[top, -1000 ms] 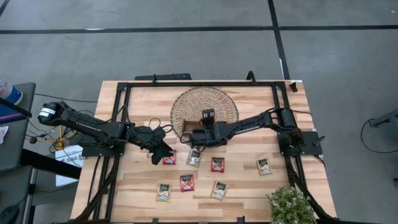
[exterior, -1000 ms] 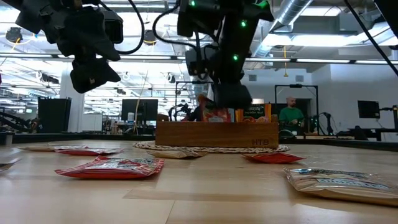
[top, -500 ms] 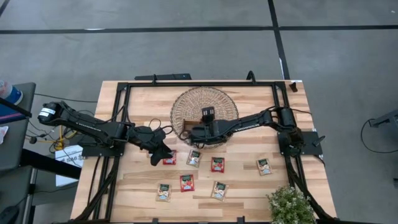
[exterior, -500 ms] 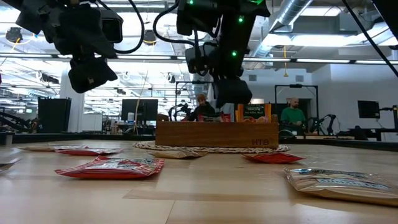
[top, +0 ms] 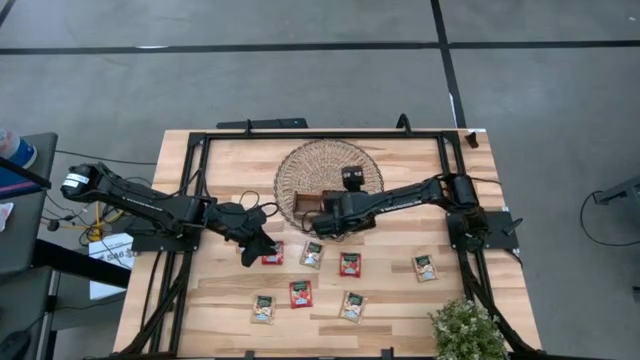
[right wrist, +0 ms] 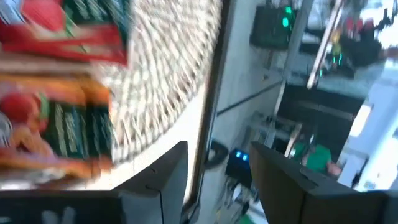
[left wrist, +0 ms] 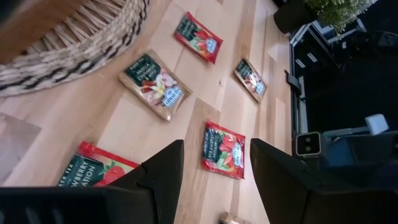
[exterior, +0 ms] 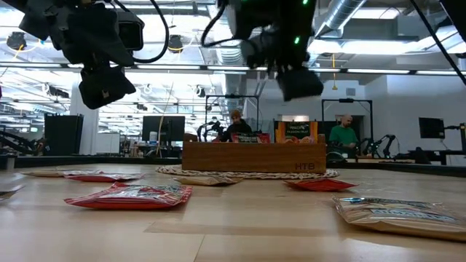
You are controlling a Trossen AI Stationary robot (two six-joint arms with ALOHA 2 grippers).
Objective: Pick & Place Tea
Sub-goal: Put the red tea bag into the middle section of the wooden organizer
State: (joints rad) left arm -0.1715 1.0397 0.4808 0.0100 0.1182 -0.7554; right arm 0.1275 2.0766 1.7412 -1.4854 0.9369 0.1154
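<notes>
Several tea sachets lie flat on the table: red ones (top: 272,256) (top: 349,264) (top: 300,293) and pale ones with green tops (top: 312,254) (top: 425,267). Others stand on edge (exterior: 247,137) in the brown wooden tray (top: 303,206), which rests on the round wicker basket (top: 330,170). My right gripper (top: 320,218) (right wrist: 214,177) hangs open above the tray's far side with nothing between its fingers. My left gripper (top: 258,245) (left wrist: 214,174) waits open above the table, left of the tray. In its wrist view a red sachet (left wrist: 224,149) shows between its fingers, below them.
A potted plant (top: 465,330) stands at the table's near right corner. A black frame (top: 320,133) runs round the table's edges. In the low view, people and screens (exterior: 342,135) show in the room behind the table.
My right gripper has let go of a red-orange sachet, which now stands in the tray. It has then risen from the tray and tipped up toward level. My left gripper has kept still.
</notes>
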